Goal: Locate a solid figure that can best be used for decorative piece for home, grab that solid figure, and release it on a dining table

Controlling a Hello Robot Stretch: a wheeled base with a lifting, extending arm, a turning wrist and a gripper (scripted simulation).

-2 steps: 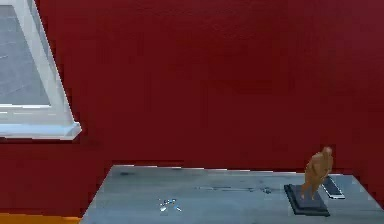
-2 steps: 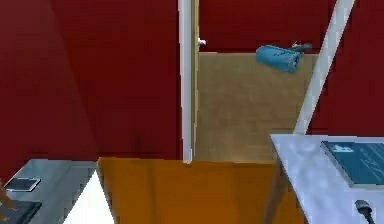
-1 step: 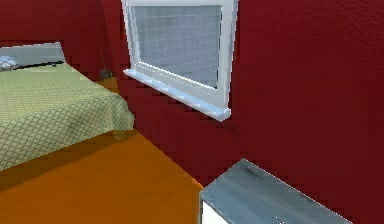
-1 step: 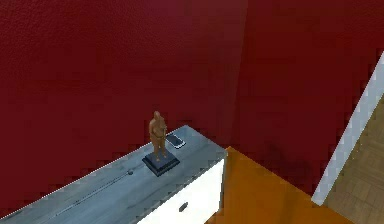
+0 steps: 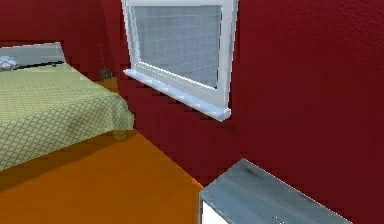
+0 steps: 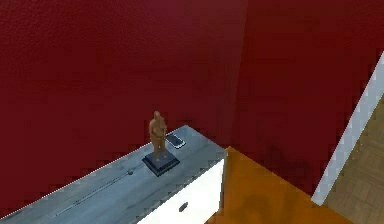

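I am eyeing the small brown statue (image 6: 157, 133) standing upright on the grey-topped dresser (image 6: 100, 190), judging it rigid, light and tippy, best taken around its torso, though I cannot tell my pincer's state.

Bed (image 5: 50, 110) cut off; small obj (image 6: 176, 141) maybe phone.

One bed (image 5: 50, 110), one window (image 5: 180, 45), one grey-topped cabinet (image 6: 100, 190), one brown statue (image 6: 157, 138) and one small flat device (image 6: 177, 141).
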